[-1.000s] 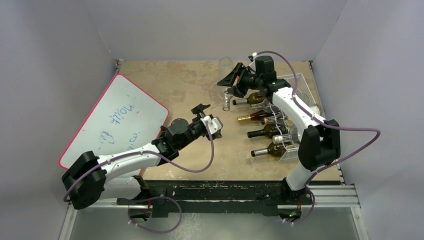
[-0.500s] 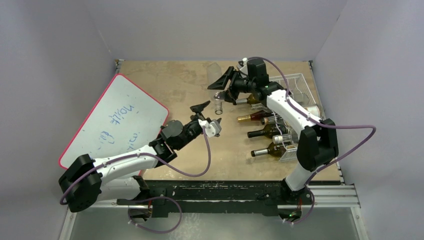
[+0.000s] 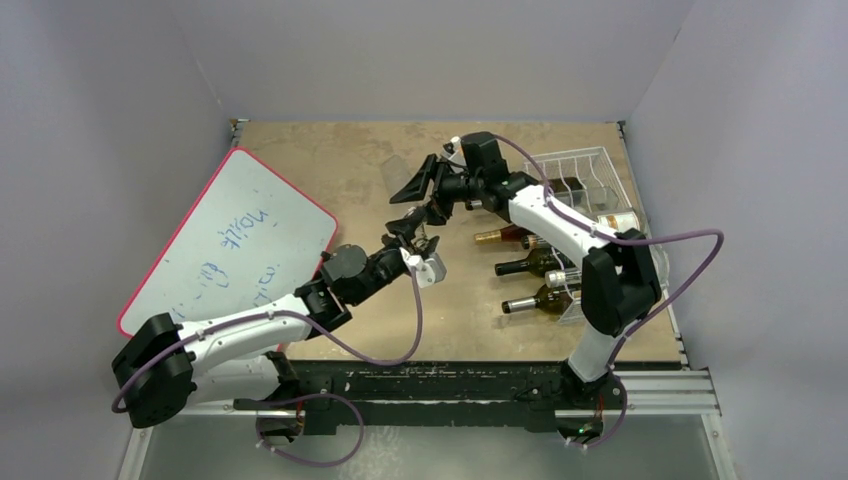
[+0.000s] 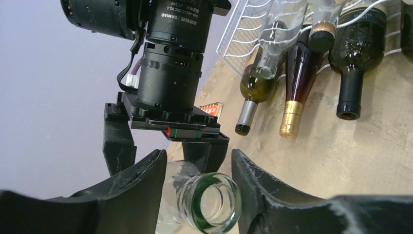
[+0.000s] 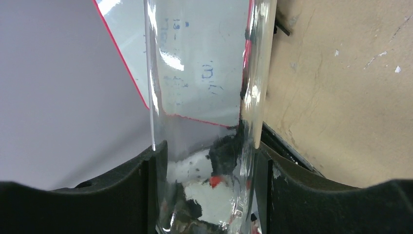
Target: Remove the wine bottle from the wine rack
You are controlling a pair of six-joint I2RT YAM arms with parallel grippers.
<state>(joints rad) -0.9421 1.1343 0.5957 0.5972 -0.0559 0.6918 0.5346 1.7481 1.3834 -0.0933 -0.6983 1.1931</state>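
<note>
Handover over mid-table: wine bottle [image 5: 204,97] is off the wine rack [image 3: 575,165] and held in the air.
The right gripper [image 5: 207,161] is clamped on the clear body. The left gripper [image 4: 198,161] has its fingers apart, either side of the mouth. Risk: if you release right before left bites, slick glass drops to the table [image 3: 330,160]. A lip-only hold may let the bottle swing.

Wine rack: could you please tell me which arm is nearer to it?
Right. The right arm crosses directly over the wine rack; the left arm lies across the table, beside the whiteboard.
</note>
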